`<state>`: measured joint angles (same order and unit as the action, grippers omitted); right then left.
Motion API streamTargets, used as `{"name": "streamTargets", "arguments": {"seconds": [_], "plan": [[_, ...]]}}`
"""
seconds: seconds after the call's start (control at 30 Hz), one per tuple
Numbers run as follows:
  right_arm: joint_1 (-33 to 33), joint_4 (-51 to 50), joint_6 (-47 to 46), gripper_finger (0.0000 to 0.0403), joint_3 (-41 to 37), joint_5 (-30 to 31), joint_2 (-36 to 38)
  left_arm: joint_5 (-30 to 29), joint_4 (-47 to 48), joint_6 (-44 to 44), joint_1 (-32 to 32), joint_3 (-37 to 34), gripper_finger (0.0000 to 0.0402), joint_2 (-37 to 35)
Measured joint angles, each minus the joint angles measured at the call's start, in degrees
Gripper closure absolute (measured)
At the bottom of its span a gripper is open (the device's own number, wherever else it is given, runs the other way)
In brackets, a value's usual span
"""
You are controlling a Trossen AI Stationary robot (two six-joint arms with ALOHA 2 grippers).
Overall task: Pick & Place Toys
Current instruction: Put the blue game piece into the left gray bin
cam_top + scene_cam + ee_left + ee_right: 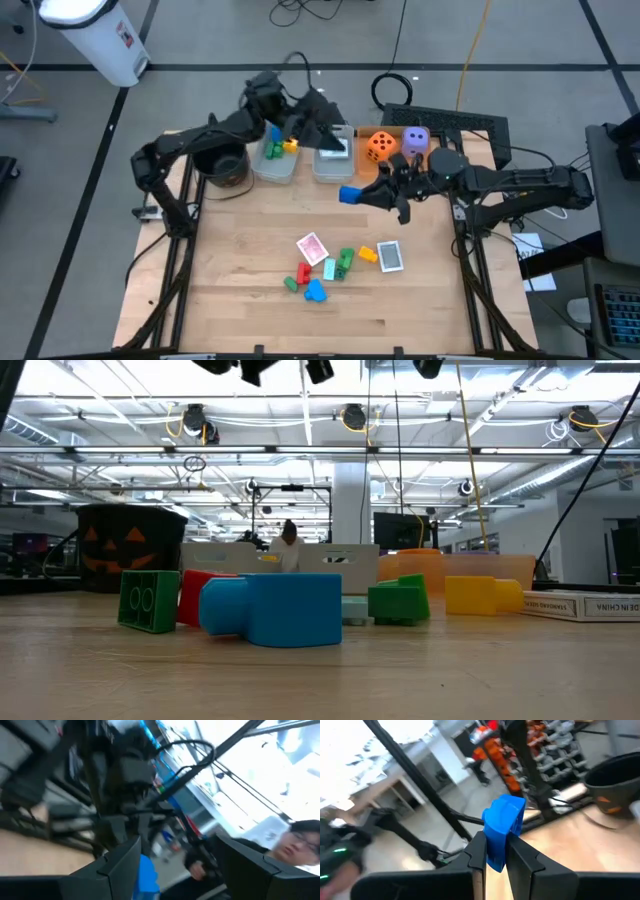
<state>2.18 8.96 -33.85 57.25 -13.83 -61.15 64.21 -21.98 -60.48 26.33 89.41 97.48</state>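
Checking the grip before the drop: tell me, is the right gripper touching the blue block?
Touching. The right wrist view shows the right gripper with both fingers pressed against the sides of the blue block, which sticks out between them.

Containers: round black pot [222, 165], table's 11 o'clock; 2 clear bins [275, 165] [333, 158], 12 o'clock; orange tray [392, 160], 1 o'clock; white bucket [100, 35] on floor.

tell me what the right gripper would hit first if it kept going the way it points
Hard to judge depth, but the right gripper, shut on a blue block, points left across the table; the black pot looks roughly in line, though the gripper may pass above it.
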Motion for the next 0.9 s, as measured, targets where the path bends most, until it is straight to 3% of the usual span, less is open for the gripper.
{"name": "streamTargets", "arguments": {"seconds": [0.2,0.47,0.9], "plan": [[1.31,5.1,-6.01,0.0377,-0.02,-1.6,-0.68,-11.18,14.24,16.09,1.5,0.0,0.0144,-6.24],[3.56,7.7,-11.59,0.0377,-0.02,-1.54,-0.88,-34.79,35.64,40.73,-2.42,0.0,0.0144,-13.65],[7.91,13.59,-23.83,0.0378,-0.04,-8.43,-5.55,-61.46,49.11,62.06,-14.04,3.09,0.0144,-15.38]]}}
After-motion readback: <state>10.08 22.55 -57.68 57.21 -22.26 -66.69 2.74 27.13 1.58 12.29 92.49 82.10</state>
